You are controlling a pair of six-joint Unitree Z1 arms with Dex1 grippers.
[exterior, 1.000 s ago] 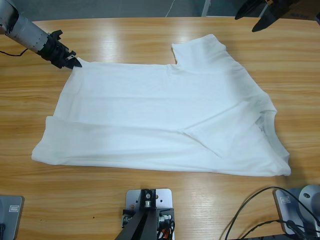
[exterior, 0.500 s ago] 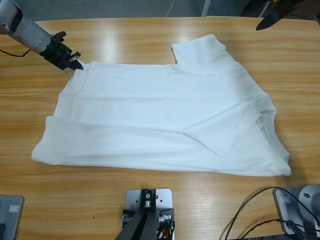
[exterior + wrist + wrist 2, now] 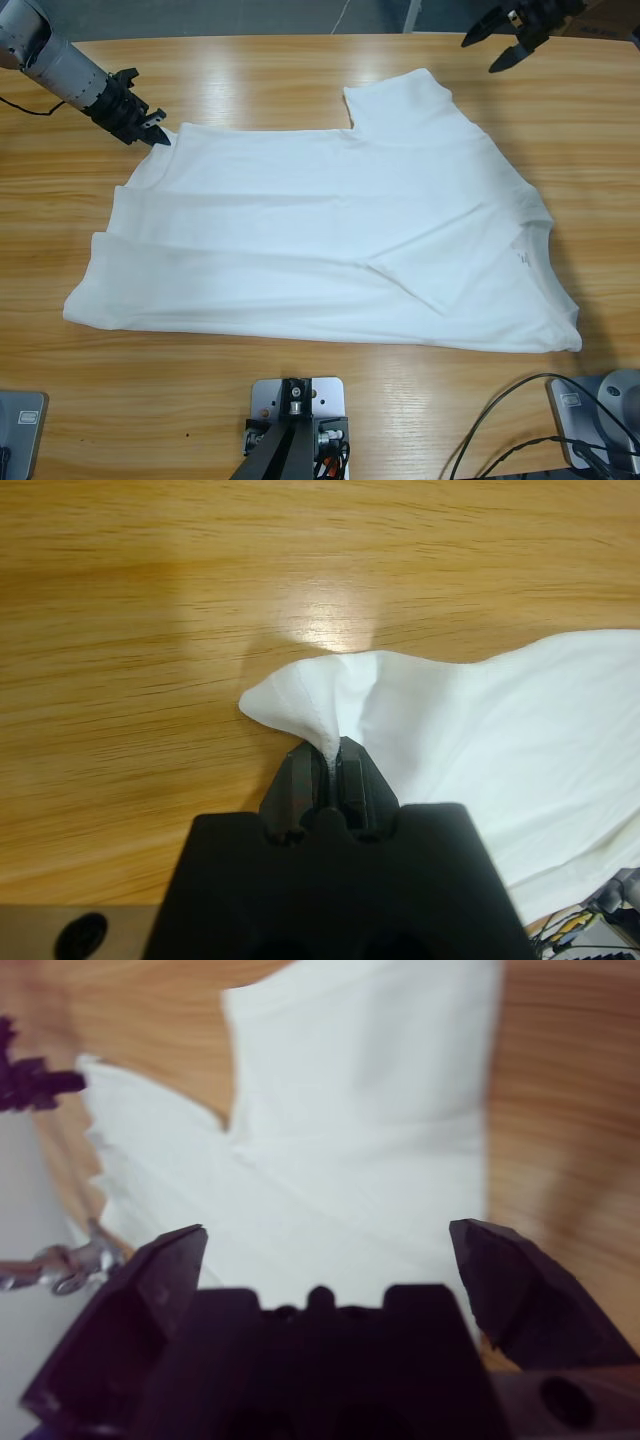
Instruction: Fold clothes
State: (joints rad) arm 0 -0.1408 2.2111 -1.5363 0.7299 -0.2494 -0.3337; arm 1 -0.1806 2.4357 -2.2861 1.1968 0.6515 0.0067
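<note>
Plain white short-sleeved cotton T-shirt (image 3: 330,240) lies spread across the middle of the long wooden bench (image 3: 300,420), lower edge already doubled over along the near side, one sleeve sticking out toward the far edge. Left gripper (image 3: 152,132) sits at the shirt's far-left corner, jaws pinched right down on a peak of fabric; the left wrist view shows the cloth (image 3: 480,740) bunched between them and fanning out flat beyond. Right gripper (image 3: 497,42) hangs above the far-right of the bench, jaws spread wide, nothing in them, clear of the shirt and near the sleeve. My read: light, limp cotton, no stiffness, so it drapes and drags rather than pivots, and any lifted edge will sag unless both ends are held. Best holds are corners and hemmed edges, where the doubled cloth gives the jaws something to bite. A single-layer pinch mid-panel would probably slip or wrinkle.
</note>
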